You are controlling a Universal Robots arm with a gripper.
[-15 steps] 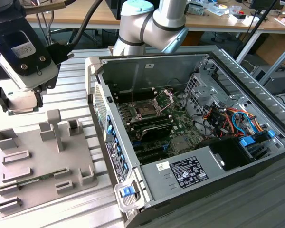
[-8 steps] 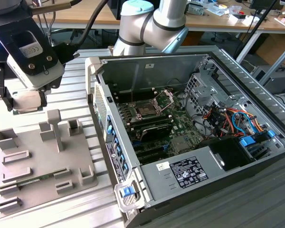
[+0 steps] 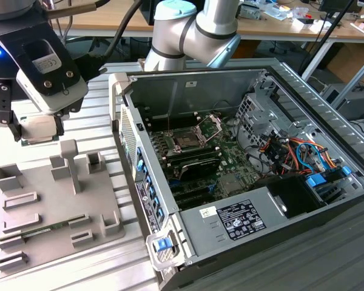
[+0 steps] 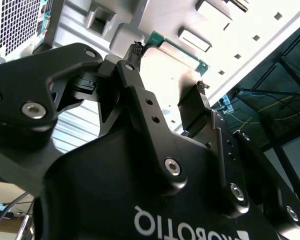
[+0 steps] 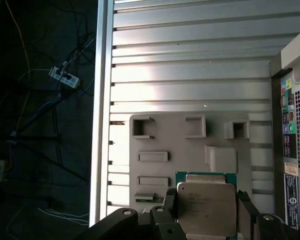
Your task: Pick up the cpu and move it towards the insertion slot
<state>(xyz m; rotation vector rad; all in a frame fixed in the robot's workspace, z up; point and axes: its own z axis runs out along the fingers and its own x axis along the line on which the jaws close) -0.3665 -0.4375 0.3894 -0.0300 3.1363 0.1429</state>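
My fingers, clamped on the cpu, hang clear above the posts of the tray. The case wall (tall, upright) stands between me and the slot, its bracket raised; over the wall the air is open.

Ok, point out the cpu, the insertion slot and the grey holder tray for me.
cpu (image 5: 207,205): first wrist view, middle of its silvery metal top.
insertion slot (image 3: 185,141): exterior view, dark centre of the socket.
grey holder tray (image 3: 54,203): exterior view, bare flat stretch of its top.
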